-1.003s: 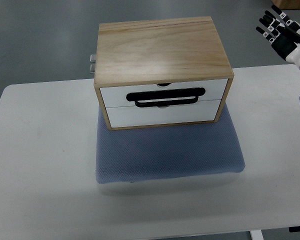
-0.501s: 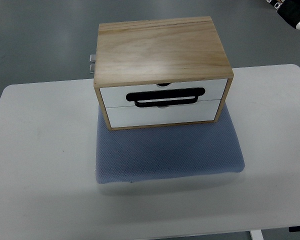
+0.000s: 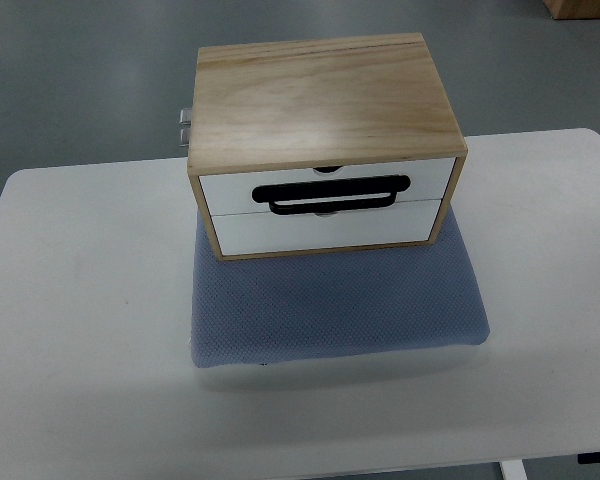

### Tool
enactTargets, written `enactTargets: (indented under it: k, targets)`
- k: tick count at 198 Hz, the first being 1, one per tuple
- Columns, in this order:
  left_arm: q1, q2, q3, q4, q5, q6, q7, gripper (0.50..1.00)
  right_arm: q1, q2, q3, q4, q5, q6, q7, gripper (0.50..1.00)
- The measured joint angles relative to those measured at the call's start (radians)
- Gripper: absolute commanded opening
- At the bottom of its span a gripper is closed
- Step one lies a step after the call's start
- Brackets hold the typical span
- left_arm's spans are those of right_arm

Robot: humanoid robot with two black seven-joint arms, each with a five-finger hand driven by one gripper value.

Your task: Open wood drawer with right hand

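The pale wooden two-drawer box (image 3: 325, 140) with white fronts sits shut on a blue-grey textured mat (image 3: 340, 305), on the white table (image 3: 80, 330). Its black loop handle (image 3: 332, 193) is untouched. The right hand, visible top right a second ago, has left view, its grip unknowable; opening hasn't begun. Grey floor lies beyond.

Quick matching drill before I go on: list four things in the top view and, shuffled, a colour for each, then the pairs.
Things:
1. drawer box top
2. drawer fronts
3. handle
4. mat

Colours:
A. black
B. blue-grey
C. light wood
D. white

Pairs: 1-C, 2-D, 3-A, 4-B
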Motion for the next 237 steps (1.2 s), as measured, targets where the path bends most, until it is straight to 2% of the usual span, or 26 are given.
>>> enactTargets:
  k: [36, 88, 115, 146, 212, 237]
  targets:
    - [0.0, 0.0, 0.0, 0.0, 0.0, 0.0, 0.0, 1.0, 0.126, -0.044, -0.1, 0.14, -0.122, 0.0, -0.001, 0.944]
    - [0.0, 0.0, 0.0, 0.0, 0.0, 0.0, 0.0, 1.0, 0.4, -0.044, -0.439, 0.335, -0.15, 0.0, -0.002, 0.944]
    - [0.0, 0.0, 0.0, 0.0, 0.0, 0.0, 0.0, 1.0, 0.492, 0.002, -0.558, 0.421, -0.151, 0.0, -0.048, 0.944]
    - [0.0, 0.0, 0.0, 0.0, 0.0, 0.0, 0.0, 1.0, 0.531, 0.068, -0.617, 0.458, -0.151, -0.035, -0.105, 0.944]
    - [0.0, 0.0, 0.0, 0.0, 0.0, 0.0, 0.0, 1.0, 0.562, 0.195, -0.718, 0.47, -0.143, -0.163, -0.135, 0.944]
    - [0.0, 0.0, 0.0, 0.0, 0.0, 0.0, 0.0, 1.0, 0.551, 0.224, -0.721, 0.476, -0.127, -0.188, -0.15, 0.944]
